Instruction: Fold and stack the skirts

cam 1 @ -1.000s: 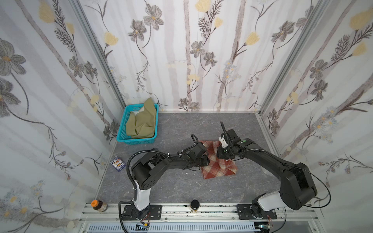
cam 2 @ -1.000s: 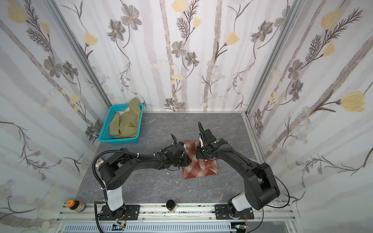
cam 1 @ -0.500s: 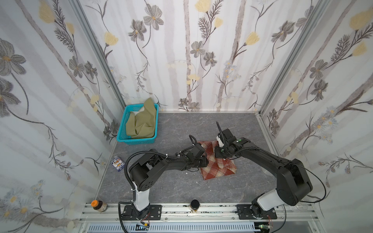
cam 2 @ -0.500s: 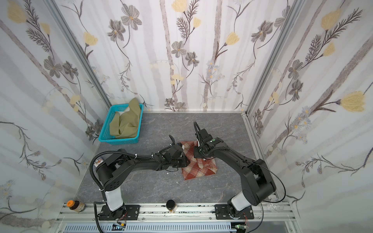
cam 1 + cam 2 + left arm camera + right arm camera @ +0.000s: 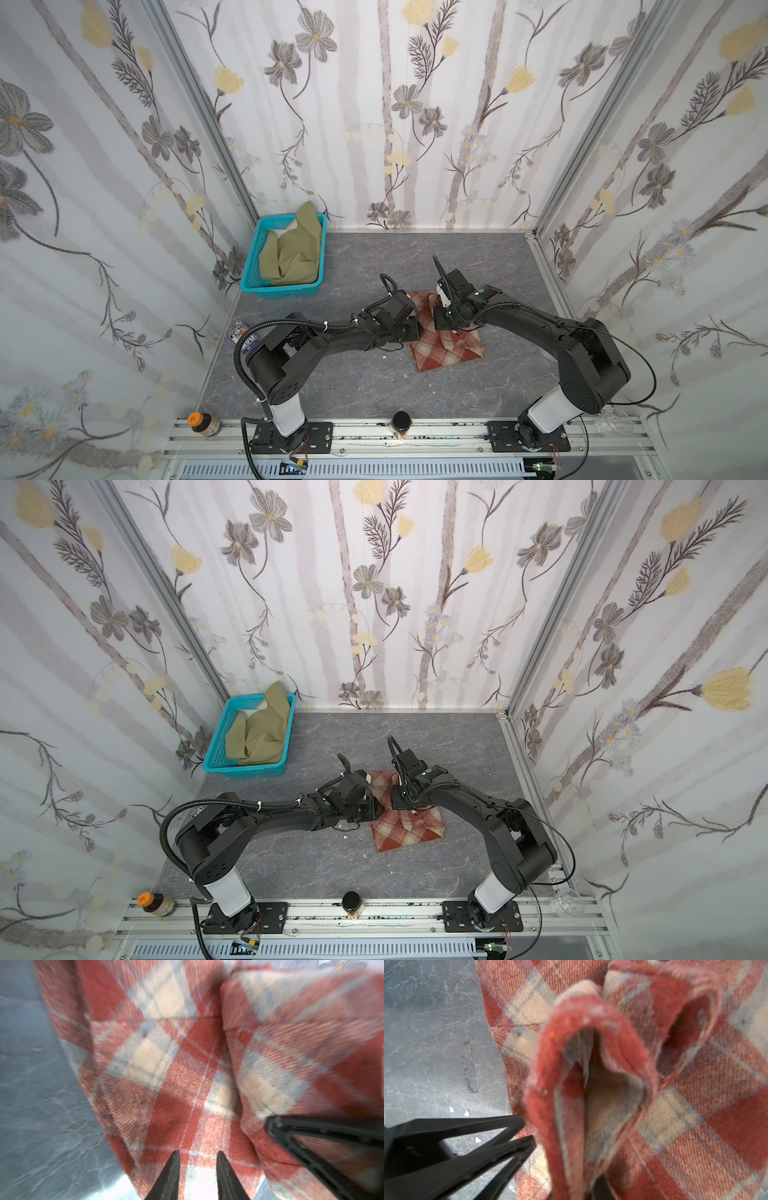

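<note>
The rust-red and cream plaid skirt (image 5: 451, 347) (image 5: 409, 825) lies partly folded on the grey table's middle. My right gripper (image 5: 437, 322) (image 5: 581, 1194) is shut on a raised fold of it, and white lining shows inside that fold (image 5: 583, 1051). My left gripper (image 5: 419, 331) (image 5: 198, 1167) hovers low over the skirt's left edge, its fingers a narrow gap apart with plaid cloth showing beyond them and nothing gripped. The two grippers nearly touch tip to tip. The olive-green skirt (image 5: 291, 253) (image 5: 259, 737) lies crumpled in the basket.
The turquoise mesh basket (image 5: 249, 266) stands at the back left corner. A small printed card (image 5: 241, 334) lies near the left wall. An orange-capped bottle (image 5: 202, 422), a dark jar (image 5: 401, 422) and a clear glass (image 5: 613, 419) stand on the front rail.
My right gripper has carried its fold of the plaid skirt leftward, closer to the left gripper. The left gripper has also moved leftward, a little less far.
</note>
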Robot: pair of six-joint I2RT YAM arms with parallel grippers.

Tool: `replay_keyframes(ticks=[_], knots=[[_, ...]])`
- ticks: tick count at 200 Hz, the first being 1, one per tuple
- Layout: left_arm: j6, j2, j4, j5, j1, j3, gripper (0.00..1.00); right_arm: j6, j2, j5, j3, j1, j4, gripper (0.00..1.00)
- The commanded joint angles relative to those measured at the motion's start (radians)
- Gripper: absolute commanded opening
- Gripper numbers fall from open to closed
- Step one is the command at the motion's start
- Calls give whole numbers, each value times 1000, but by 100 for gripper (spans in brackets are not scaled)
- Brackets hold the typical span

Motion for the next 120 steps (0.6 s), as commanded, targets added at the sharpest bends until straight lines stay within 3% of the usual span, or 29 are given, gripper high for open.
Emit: replay_keyframes(ticks=[1,120], knots=[[-24,-33,-10,-3,16,-41,33,5,1,0,4,2,52,0],[-11,48,-4,-18,27,-63,31,7,51,0,10,36,71,0]])
